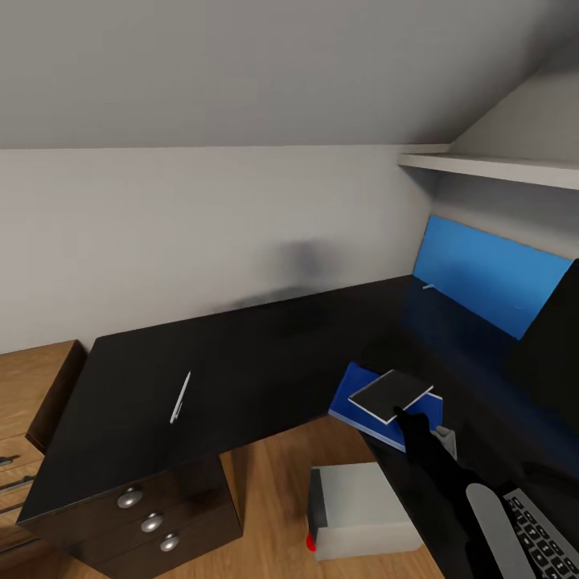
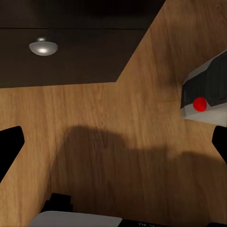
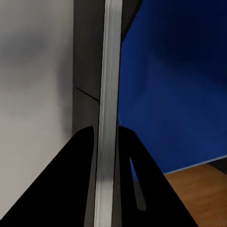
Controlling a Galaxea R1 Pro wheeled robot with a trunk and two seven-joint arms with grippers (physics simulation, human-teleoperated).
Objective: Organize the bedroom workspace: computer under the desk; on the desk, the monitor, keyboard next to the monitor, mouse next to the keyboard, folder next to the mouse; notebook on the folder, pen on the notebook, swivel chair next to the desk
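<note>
Glossy black L-shaped tabletop (image 1: 241, 362) under a sloped ceiling: my right pincer (image 1: 404, 418) is clamped on the small dark grey notebook (image 1: 392, 395), held over the bright blue flat folder (image 1: 358, 402) at four o'clock. The thin silvery pen (image 1: 181, 397) at nine o'clock awaits stacking; the grey tower computer (image 1: 362, 511) sits underneath. My left pincer (image 2: 113, 151) hangs apart.

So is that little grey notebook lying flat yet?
No. The notebook is tilted, pinched at its edge by the right gripper above the blue folder.
</note>
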